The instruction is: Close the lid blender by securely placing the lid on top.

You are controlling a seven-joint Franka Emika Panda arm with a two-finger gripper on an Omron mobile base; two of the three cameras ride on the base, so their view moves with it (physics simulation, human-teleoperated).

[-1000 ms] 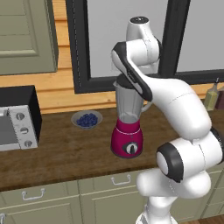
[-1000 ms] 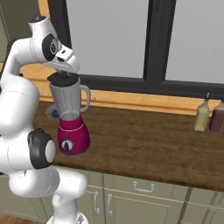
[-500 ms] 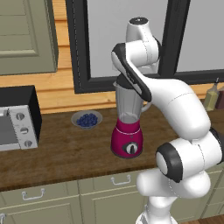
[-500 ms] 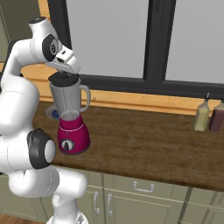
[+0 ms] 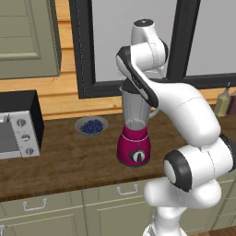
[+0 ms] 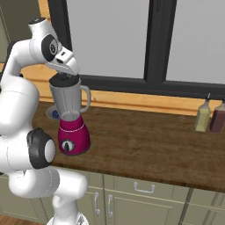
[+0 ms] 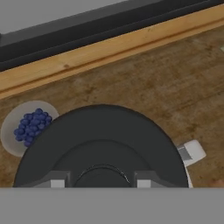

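The blender stands on the wooden counter: a magenta-red base with a dark dial and a tall clear grey jar with a side handle. The black round lid lies over the jar's rim, seen from straight above in the hand view. My gripper hangs right over the jar top. Its two fingertips stand on either side of the lid's raised centre knob and do not touch it. In the left base view my own forearm hides the jar's rim.
A small bowl of blueberries sits behind and left of the blender. A toaster oven stands at the counter's left end. Two bottles stand far right by the window sill. Cabinet drawers run below the counter edge.
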